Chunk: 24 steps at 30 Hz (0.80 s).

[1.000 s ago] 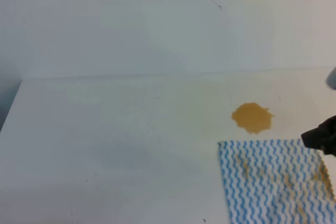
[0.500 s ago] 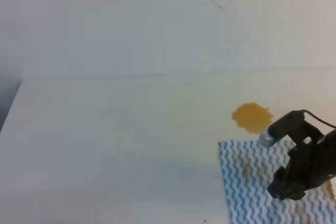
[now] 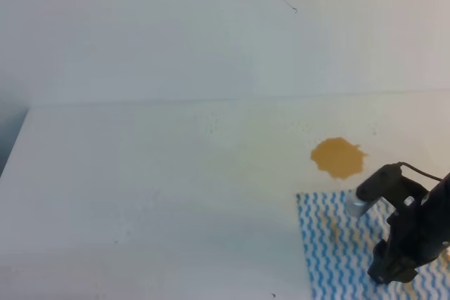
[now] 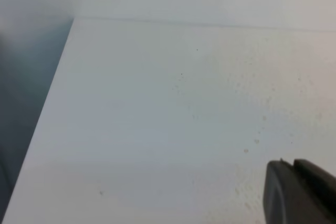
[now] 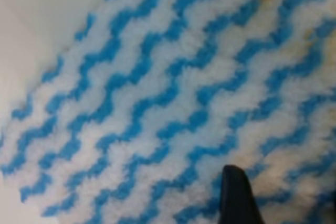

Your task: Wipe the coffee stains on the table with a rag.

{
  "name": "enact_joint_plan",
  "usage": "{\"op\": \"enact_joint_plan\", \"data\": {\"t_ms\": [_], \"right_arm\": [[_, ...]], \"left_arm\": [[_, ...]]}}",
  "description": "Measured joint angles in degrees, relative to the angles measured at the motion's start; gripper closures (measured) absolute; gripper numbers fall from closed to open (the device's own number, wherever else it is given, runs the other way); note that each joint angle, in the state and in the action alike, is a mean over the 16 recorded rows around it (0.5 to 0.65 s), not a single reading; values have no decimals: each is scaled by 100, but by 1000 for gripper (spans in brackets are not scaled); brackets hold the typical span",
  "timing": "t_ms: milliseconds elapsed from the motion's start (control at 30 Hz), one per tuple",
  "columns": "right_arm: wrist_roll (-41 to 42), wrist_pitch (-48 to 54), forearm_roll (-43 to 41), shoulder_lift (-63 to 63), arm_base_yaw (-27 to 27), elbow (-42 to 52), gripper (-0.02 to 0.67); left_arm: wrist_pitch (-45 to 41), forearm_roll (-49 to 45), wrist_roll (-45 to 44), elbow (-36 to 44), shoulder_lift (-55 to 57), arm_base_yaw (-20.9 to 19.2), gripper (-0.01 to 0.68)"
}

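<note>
White table (image 3: 140, 187): coffee stains (image 3: 338, 157) beside rag (image 3: 337, 251); right gripper (image 3: 394, 272) over rag, jaws wide.

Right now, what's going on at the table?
The right gripper is down over the rag, which lies flat near the front right of the table. Its jaws look open and the cloth isn't gripped yet. The coffee stains sit unwiped just beyond the rag's far edge. The left gripper is idle, away from both.
</note>
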<state>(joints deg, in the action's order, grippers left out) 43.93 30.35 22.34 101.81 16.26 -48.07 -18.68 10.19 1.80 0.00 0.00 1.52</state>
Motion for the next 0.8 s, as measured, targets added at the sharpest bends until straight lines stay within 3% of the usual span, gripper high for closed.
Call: {"op": "enact_joint_plan", "data": {"t_ms": [167, 567, 800], "right_arm": [[-73, 116, -299, 4, 2, -10, 336], [-112, 96, -594, 35, 6, -200, 597], [-181, 326, -742, 59, 6, -679, 647]], "left_arm": [[0, 0, 2, 0, 0, 0, 677], [0, 0, 12, 0, 0, 0, 677], [0, 0, 14, 0, 0, 0, 677]]}}
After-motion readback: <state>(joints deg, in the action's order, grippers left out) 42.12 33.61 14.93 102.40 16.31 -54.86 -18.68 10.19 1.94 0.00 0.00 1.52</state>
